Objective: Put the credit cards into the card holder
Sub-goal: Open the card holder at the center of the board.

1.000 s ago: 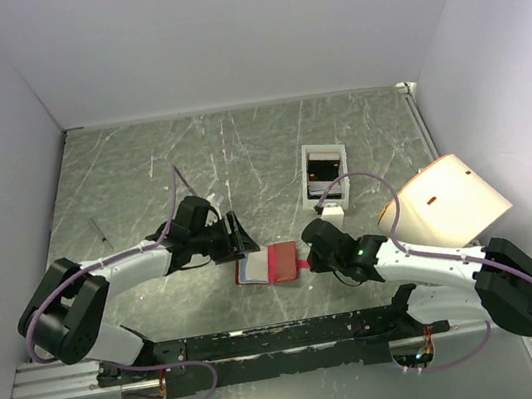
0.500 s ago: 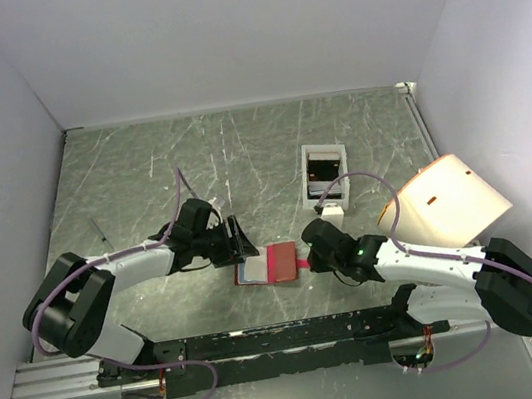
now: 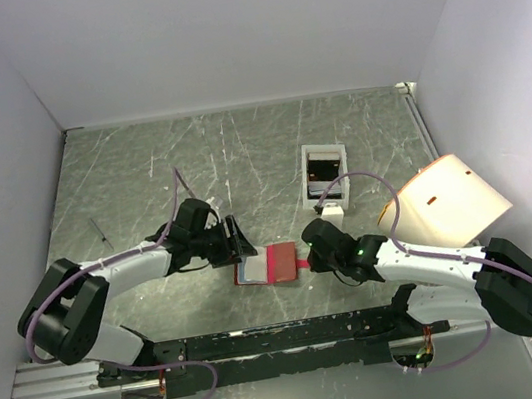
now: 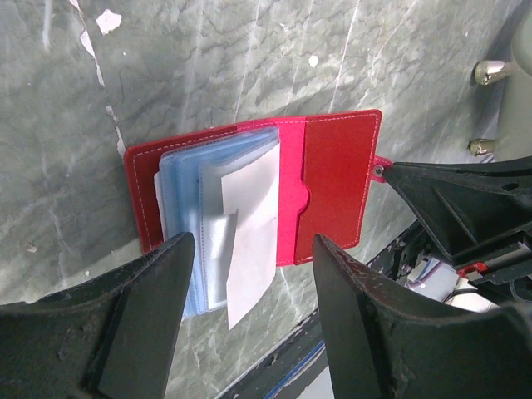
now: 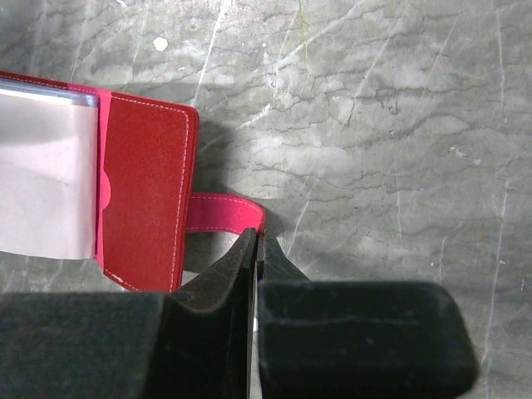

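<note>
Card holder (image 3: 276,263) lies open on the counter (image 3: 141,179), between my left end effector (image 3: 240,241) and right end effector (image 3: 308,257). Left wrist: my jaws stand open above its blue-grey pockets (image 4: 179,212), where a pale card (image 4: 253,224) juts out. Right wrist: my jaws are closed, tips at the snap tab (image 5: 223,213).

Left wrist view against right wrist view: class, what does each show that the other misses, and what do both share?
Only the left wrist view: the card holder's left cover, its stacked blue pockets and the open left gripper framing them. Only the right wrist view: the red snap tab's full length. Both: the holder's right flap, a pale card, the shut right gripper at the tab, the marbled table.
</note>
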Action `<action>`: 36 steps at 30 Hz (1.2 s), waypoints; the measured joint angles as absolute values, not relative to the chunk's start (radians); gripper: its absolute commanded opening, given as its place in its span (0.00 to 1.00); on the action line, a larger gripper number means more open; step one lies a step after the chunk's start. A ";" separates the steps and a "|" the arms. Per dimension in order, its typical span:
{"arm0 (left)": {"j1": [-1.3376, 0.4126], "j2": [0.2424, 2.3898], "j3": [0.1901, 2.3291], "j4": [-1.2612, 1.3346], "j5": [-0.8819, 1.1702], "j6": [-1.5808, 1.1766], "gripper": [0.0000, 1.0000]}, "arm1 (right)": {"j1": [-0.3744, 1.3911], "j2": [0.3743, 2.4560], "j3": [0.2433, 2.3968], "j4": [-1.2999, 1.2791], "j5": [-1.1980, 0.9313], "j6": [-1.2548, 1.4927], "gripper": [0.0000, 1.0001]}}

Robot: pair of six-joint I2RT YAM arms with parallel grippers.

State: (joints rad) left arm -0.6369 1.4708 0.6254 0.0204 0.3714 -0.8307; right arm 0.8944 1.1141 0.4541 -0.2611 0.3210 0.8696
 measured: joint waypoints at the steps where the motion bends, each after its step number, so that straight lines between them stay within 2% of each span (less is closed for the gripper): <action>1: -0.637 1.466 0.625 0.016 0.368 -0.831 0.70 | 0.894 1.114 0.454 -0.261 0.321 0.869 0.00; 23: -0.637 1.492 0.594 0.110 0.419 -0.877 0.69 | 0.889 1.115 0.454 -0.259 0.310 0.862 0.00; 36: -0.657 1.531 0.532 0.337 0.545 -1.007 0.70 | 0.889 1.129 0.454 -0.214 0.287 0.844 0.00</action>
